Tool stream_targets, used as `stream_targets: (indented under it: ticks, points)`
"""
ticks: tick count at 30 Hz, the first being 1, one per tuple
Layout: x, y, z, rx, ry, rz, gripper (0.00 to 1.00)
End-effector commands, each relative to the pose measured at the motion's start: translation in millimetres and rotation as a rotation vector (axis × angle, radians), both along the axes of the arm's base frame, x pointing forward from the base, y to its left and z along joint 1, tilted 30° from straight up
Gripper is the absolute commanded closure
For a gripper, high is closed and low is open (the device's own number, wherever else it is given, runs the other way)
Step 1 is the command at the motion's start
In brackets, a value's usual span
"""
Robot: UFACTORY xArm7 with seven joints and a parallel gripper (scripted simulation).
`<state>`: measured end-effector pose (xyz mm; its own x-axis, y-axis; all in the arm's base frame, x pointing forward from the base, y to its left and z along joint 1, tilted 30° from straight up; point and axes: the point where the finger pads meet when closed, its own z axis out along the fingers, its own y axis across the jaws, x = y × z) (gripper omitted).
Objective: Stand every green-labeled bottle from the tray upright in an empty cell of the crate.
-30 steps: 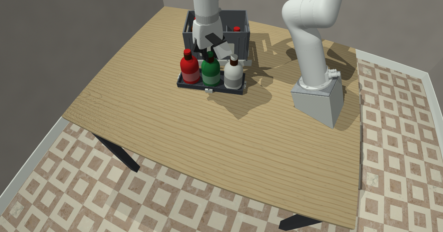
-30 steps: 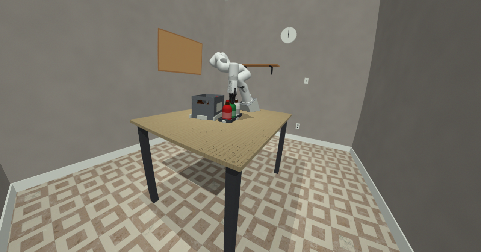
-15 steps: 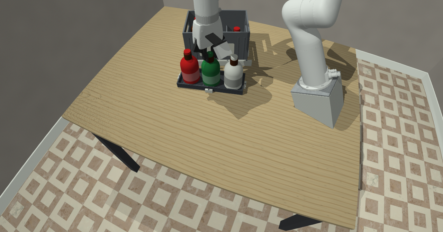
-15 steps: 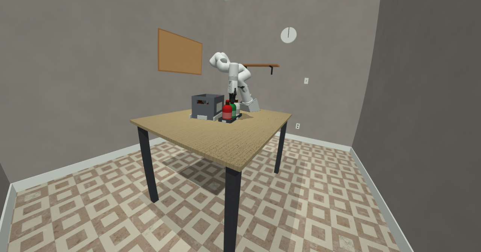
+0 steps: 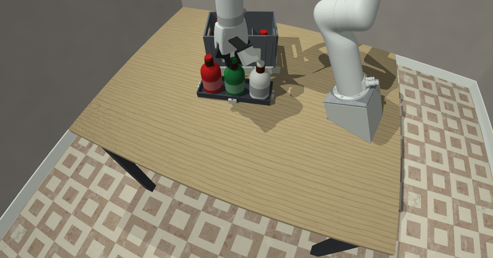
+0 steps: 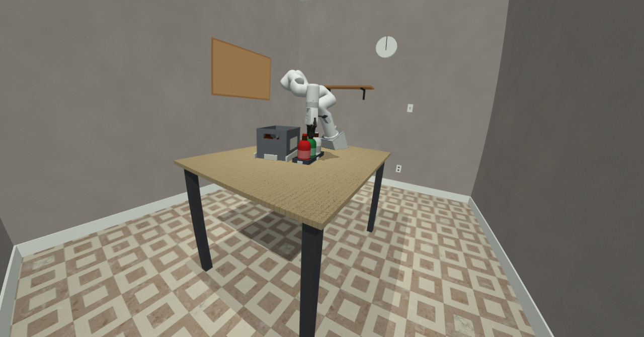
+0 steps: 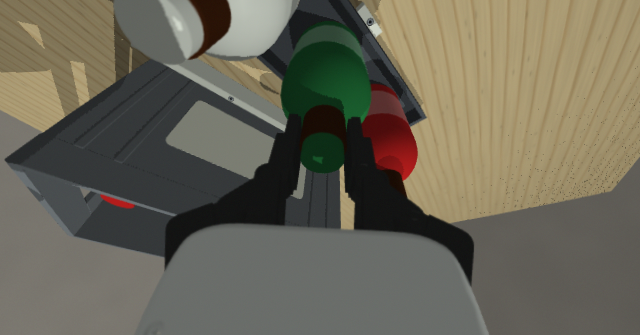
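1. From my wrist view, the gripper has closed in on the brown neck of the green bottle, just under its green cap. One black finger presses each side of the neck, so I have a firm hold on it.

2. In the top view I see the green bottle standing upright in the middle of the dark tray, its base apparently resting on the tray floor. The gripper comes down on it from above.

3. To one side of it the red bottle stands upright on the same tray, just beside the green one. In the wrist view the red bottle sits partly behind my right-hand finger.

4. On the other side the white bottle stands upright on the tray, near the green one, with a brown neck and a white cap.

5. The tray rests flat on the wooden table, and a small pale tab shows at its front edge.

6. Behind the tray sits the grey crate, close to the tray's rear edge. I can make out a red cap inside it; the arm hides much of the rest of the interior.

7. Farther right, the arm's pedestal stands on the table, well apart from the tray.
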<state>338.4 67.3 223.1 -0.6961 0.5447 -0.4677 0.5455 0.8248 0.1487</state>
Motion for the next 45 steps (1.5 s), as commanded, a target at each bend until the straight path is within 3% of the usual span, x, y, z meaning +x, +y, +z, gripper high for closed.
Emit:
stream_targets:
  ticks: [1,20,45]
  points:
    - [0,0,1,0.001,-0.002,0.001,1.0]
    - [-1,1,4,0.001,-0.002,0.001,1.0]
    - [-13,4,26,0.001,-0.002,0.001,1.0]
